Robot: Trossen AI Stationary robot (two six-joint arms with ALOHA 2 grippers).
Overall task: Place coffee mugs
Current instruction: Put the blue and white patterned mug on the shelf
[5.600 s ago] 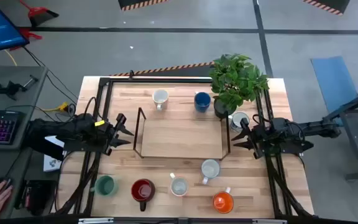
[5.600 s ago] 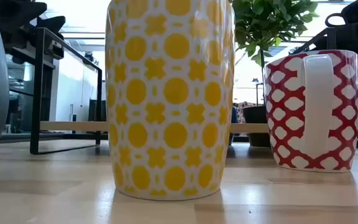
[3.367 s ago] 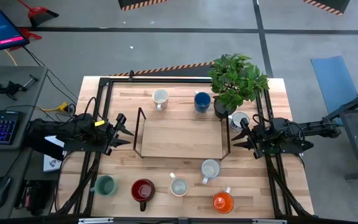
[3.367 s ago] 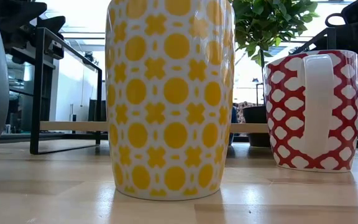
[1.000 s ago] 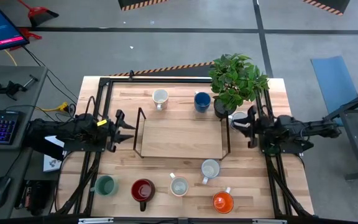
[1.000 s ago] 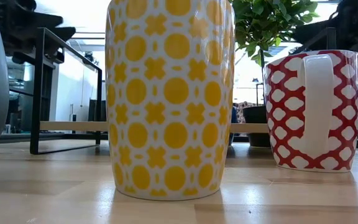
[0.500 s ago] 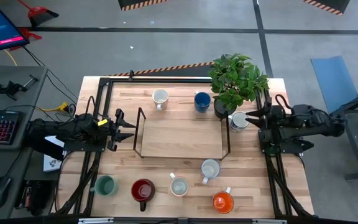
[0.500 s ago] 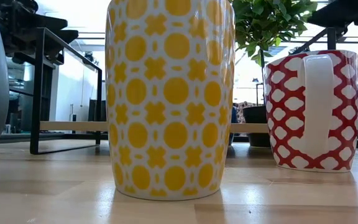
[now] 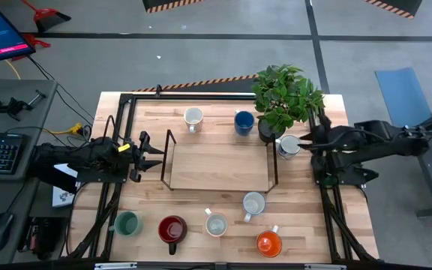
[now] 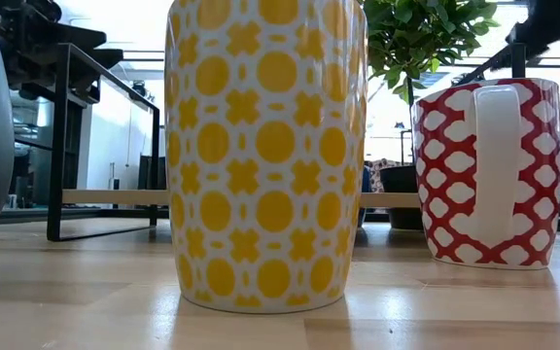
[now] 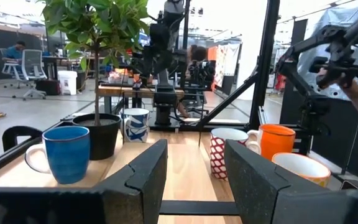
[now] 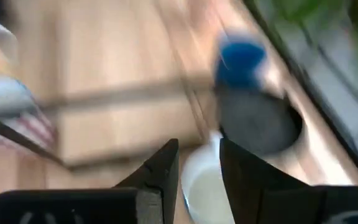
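Observation:
Eight mugs stand on the wooden table. In the high view, a white mug and a blue mug are at the far side, and a white patterned mug stands beside the plant pot. A cream mug, a white mug, an orange mug, a red mug and a green mug are at the near side. My right gripper hovers open over the patterned mug. My left gripper waits open at the rack's left end.
A dark-framed wooden rack fills the table's centre. The potted plant stands at the far right, its dark pot close by my right gripper. Black frame rails run along the table's sides. A yellow-patterned mug blocks much of the low view.
My right arm has lifted and stretched out, and its gripper has turned and tipped down over the patterned mug beside the pot. The mugs have stayed in place.

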